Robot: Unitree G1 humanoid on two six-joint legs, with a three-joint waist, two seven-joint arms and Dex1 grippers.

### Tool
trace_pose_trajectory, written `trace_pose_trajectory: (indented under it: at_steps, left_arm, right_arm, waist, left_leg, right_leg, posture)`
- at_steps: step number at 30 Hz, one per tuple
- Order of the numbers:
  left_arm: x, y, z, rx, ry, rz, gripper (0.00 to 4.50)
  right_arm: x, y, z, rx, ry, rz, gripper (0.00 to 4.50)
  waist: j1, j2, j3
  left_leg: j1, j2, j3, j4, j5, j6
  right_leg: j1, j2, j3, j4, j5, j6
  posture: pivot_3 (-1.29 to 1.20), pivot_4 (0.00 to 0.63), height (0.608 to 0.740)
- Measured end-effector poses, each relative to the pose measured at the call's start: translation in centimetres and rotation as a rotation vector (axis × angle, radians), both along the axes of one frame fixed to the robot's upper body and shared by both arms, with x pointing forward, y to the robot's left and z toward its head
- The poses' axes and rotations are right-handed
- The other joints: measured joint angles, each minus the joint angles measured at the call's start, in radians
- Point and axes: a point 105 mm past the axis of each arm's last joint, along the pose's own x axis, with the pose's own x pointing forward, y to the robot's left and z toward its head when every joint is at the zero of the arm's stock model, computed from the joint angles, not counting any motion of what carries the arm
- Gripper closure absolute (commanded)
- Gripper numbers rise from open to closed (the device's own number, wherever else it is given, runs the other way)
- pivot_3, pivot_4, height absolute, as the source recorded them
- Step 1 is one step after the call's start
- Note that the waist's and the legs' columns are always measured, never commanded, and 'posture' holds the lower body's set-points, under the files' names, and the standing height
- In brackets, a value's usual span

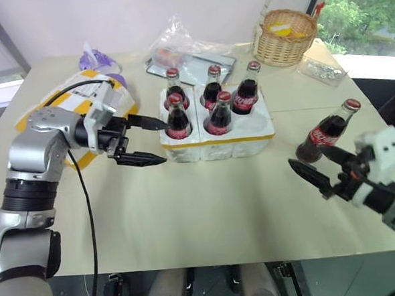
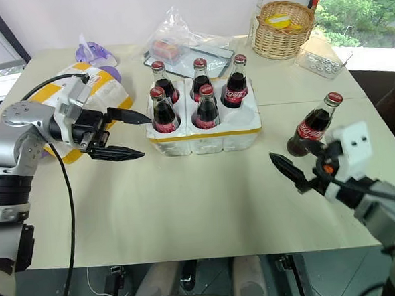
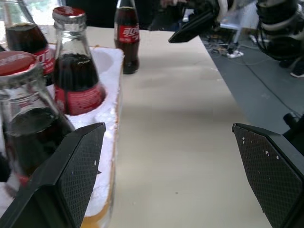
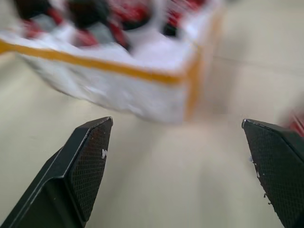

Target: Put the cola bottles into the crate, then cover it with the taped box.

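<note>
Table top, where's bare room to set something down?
The near half of the cream table is bare, between the white foam crate and the front edge. The far side is crowded: crinkled plastic bag, wicker basket, yellow-striped foam box.

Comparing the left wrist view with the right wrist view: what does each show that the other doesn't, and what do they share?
Left wrist only: the open left hand, cola bottles in the crate with readable labels, the sixth bottle standing on the table, and the right hand's black fingers beyond it.

Right wrist only: the open right hand and the crate's outer wall with its yellow tape band.

Both: the white foam crate, bottles in it, and the beige table.
</note>
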Motion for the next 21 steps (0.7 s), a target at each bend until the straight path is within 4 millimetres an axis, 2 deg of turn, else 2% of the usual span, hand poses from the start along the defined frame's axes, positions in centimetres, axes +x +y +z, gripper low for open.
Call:
trace_pose_trajectory:
  at_steps: [7,13,21]
  left_arm:
    - [-0.5,-0.4,0.2,0.002,0.003,-0.032,0.00]
    - [-1.1,-0.7,0.3,0.009,-0.001,-0.048,0.00]
    - [-1.4,-0.5,0.6,0.020,-0.012,-0.037,0.00]
  right_arm:
    - [0.1,-2.3,0.2,-0.023,-0.076,-0.144,0.03]
    - [2.4,-3.4,0.5,-0.001,-0.119,-0.162,0.03]
    - [4.9,-5.5,-1.0,0.012,-0.106,-0.188,0.03]
  waist:
    - [-0.001,0.000,0.000]
    - [-0.001,0.000,0.000]
    - [-0.001,0.000,0.000]
  left_leg:
    - [0.005,0.002,0.001,0.000,0.000,0.000]
    - [0.005,0.002,0.000,-0.001,0.000,0.001]
    - [0.005,0.002,0.000,-0.001,-0.001,0.001]
  right_leg:
    - [0.005,0.000,0.000,-0.003,0.000,0.000]
    - [0.006,0.000,0.000,-0.004,0.000,0.000]
    - [0.006,0.001,0.000,-0.004,0.000,0.000]
  posture:
    - [0.00,0.150,0.740]
    - [0.00,0.150,0.740]
    - [0.00,0.150,0.740]
